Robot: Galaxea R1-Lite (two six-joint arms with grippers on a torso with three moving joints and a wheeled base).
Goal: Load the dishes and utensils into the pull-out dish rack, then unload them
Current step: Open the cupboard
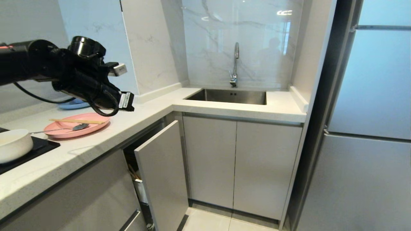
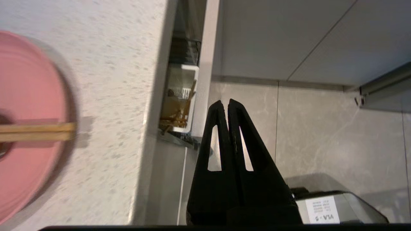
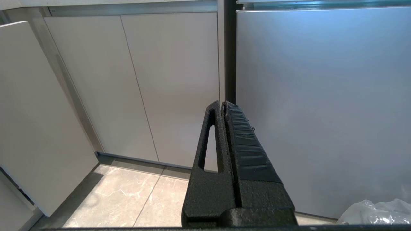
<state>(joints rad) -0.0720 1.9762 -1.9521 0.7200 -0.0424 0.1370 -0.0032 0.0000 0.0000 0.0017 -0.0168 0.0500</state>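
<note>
1. The left hand [image 2: 224, 104] hangs in the air over the edge of the worktop [image 1: 135, 123], its fingers pressed together and holding nothing; in the head view it sits just beyond the pink plate [image 1: 77, 125].
2. On that plate lie the chopsticks [image 1: 77, 121] and the metal spoon [image 1: 64, 129]; the cream-white bowl [image 1: 13, 145] stands nearer the camera, on a black slab.
3. The pull-out dish rack [image 1: 162, 173] is drawn partly out below the worktop, well under the hand.
4. I judge loading has not begun: the next move calls for the fingers to part and come down on the rack's front panel, to draw the rack further out.
5. The right hand [image 3: 223, 104] is closed and empty, low before the cabinet doors.
6. Little of the rack's inside shows: only the white utensil cup [image 2: 179, 99], with brown sticks I cannot identify. The bowl is cut off at the edge.
</note>
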